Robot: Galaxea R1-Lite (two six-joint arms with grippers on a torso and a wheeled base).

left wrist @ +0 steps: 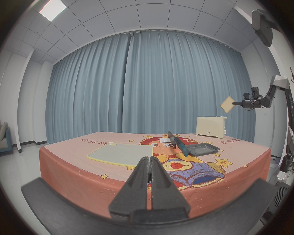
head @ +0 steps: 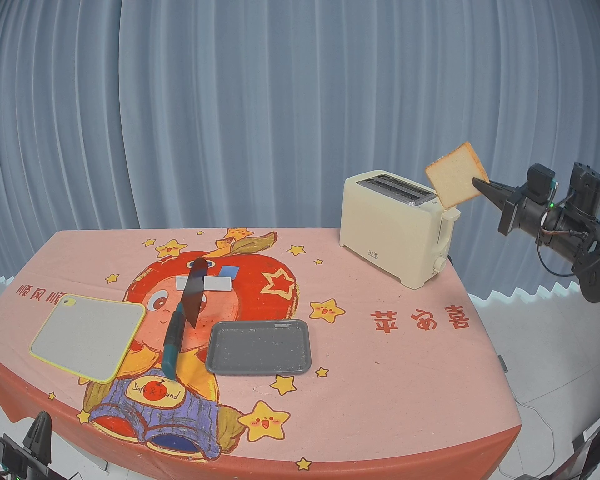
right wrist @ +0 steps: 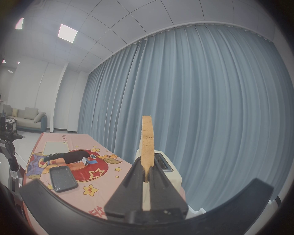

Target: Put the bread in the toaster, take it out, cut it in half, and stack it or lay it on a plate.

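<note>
Bread (head: 457, 174) gripped by my right fingers (head: 490, 190) above toaster (head: 390, 228), seems untoasted; left fingers (left wrist: 137, 183) closed, empty. Toasting, cutting, plating remain.

This looks like a staged test room in an office-type building. It has a grid ceiling (left wrist: 153, 15) of square tiles with flush light panels (left wrist: 52, 9), plain white walls (left wrist: 30, 101) and a blue-grey curtain (left wrist: 147, 85) hanging from ceiling to floor across the whole back. The only kitchen items are a toaster (head: 390, 228), a cutting board (head: 87, 336), a knife (head: 184, 319) and a grey tray (head: 259, 347), all set on one table (head: 400, 375) under a cartoon-print cloth. A sofa (right wrist: 29, 117) stands by a side wall.
</note>
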